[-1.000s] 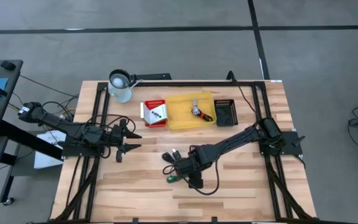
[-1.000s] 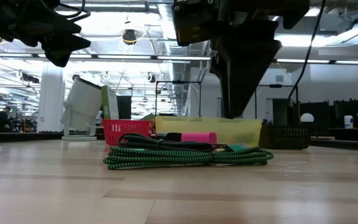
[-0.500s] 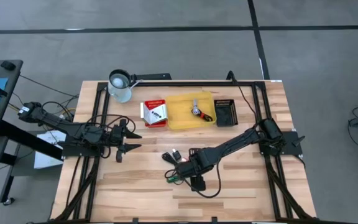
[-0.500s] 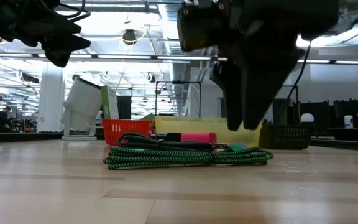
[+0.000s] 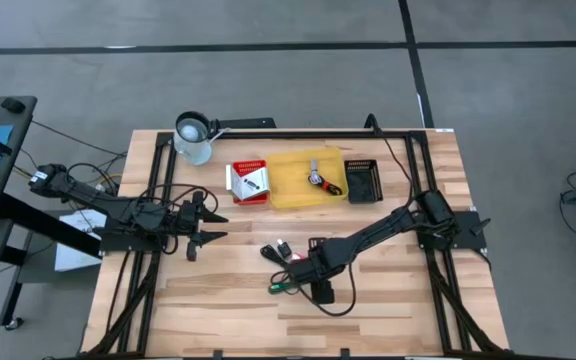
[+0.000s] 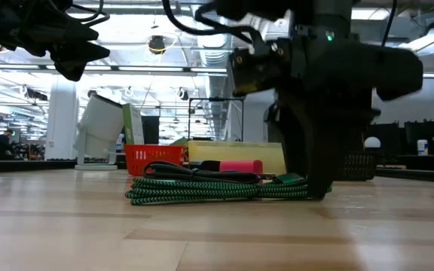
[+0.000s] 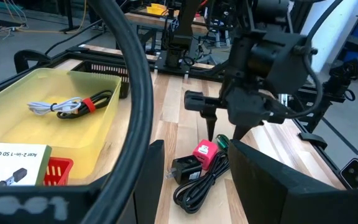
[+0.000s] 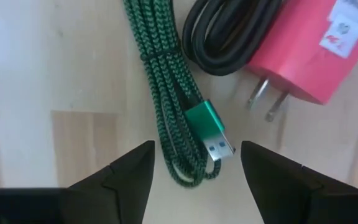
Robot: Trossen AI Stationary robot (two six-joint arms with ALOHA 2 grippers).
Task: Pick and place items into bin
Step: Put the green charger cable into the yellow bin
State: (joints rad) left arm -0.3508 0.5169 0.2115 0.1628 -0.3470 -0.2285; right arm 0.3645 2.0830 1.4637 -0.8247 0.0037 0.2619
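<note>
The items lie in a small heap on the wooden table: a coiled green braided cable (image 8: 166, 81) with a green USB plug (image 8: 209, 129), a coiled black cord (image 8: 229, 31) and a pink-red charger (image 7: 205, 152). My right gripper (image 8: 197, 180) points down over the green cable's plug end, low over the table. It is open, with one finger on either side of the coil, touching nothing. In the low view it (image 6: 315, 181) stands at the heap's right end. My left gripper (image 5: 208, 226) waits open at the table's left. The yellow bin (image 5: 280, 195) stands at the far middle.
A bundled white-and-black cable (image 7: 67, 106) lies in the yellow bin. A red basket (image 5: 249, 183) with a white box stands left of the bin, a black basket (image 5: 364, 180) right of it. A white cup (image 5: 193, 138) is at the far left. Bare wood lies near the front edge.
My right gripper has come down from well above the heap to just over the table, at the plug end of the green cable. The heap has not moved.
</note>
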